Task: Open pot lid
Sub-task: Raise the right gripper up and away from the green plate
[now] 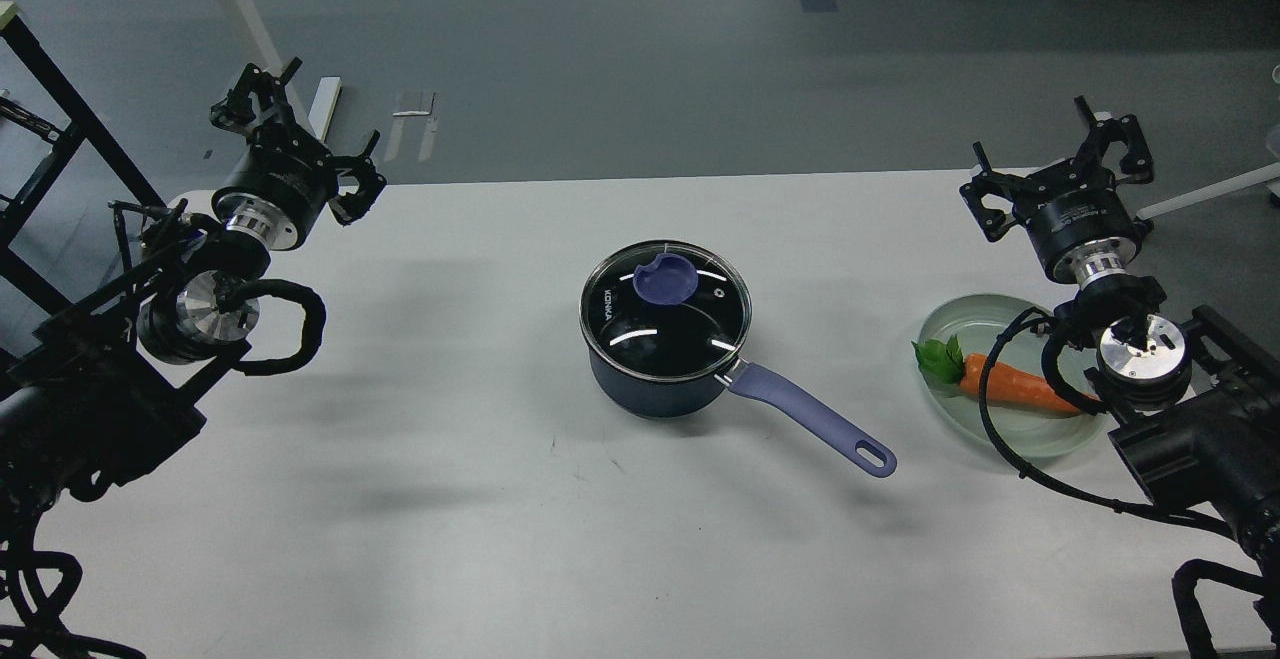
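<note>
The dark navy pot (650, 389) stands in the middle of the white table, its long lavender-blue handle (815, 419) pointing toward the front right. The clear glass lid (665, 311) rests flat on the pot, with its lavender-blue knob (666, 280) near the far rim. My left gripper (300, 134) hovers at the table's far left edge, well away from the pot, fingers spread open and empty. My right gripper (1060, 164) hangs at the far right, beyond the plate, also open and empty.
A pale green glass plate (960, 324) with a carrot (1020, 387) lies at the right, partly under my right arm and its cable. Beyond the table's far edge is grey floor, with a black frame at far left.
</note>
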